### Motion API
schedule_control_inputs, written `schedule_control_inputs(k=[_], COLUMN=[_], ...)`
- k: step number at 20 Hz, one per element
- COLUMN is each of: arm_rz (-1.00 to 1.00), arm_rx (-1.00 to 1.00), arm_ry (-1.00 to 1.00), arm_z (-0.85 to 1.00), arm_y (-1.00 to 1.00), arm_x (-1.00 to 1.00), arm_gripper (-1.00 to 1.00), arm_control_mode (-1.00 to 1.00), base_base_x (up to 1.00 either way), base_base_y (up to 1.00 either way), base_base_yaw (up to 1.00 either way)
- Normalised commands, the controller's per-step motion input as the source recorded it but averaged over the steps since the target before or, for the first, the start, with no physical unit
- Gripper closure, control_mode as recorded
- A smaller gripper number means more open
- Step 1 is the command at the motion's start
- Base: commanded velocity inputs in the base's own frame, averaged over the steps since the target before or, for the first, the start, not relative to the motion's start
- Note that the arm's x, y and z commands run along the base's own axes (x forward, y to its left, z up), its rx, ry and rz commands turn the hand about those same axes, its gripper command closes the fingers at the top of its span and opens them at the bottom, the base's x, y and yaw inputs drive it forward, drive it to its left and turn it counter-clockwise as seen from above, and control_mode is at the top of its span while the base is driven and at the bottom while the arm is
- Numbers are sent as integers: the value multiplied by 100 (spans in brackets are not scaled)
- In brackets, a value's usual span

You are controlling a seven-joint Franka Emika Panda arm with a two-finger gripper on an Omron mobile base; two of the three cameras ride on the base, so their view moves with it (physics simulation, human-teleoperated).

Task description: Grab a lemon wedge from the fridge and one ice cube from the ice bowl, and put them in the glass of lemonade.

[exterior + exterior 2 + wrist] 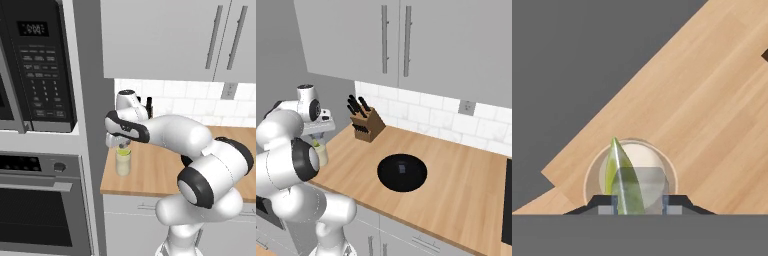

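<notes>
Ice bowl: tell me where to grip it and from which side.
Take the ice bowl by its thin rim on the side facing the robot, pincer coming straight down. It is round, shallow and wide, so only the rim fits. It sits flat on the counter.

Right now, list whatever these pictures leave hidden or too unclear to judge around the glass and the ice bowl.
- Left base view: the gripper is tucked under the hand, so its hold on the lemon wedge over the glass of lemonade is unclear.
- Right base view: the arm's dark elbow covers part of the glass.
- Hand view: the gripper's grey body hides the glass's near rim.
</notes>
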Motion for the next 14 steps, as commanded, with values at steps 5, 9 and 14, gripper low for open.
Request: schedule_control_inputs(k=[5, 9, 14], arm_rz=[0, 0, 0], arm_rx=[0, 0, 0], arm_ry=[0, 0, 0], arm_z=[0, 0, 0], arm_y=[0, 0, 0], arm_x=[0, 0, 0], arm_gripper=[-100, -100, -100], arm_control_mode=[-100, -100, -100], base_base_x=[0, 0, 0], base_base_y=[0, 0, 0], base_base_yaw=[0, 0, 0])
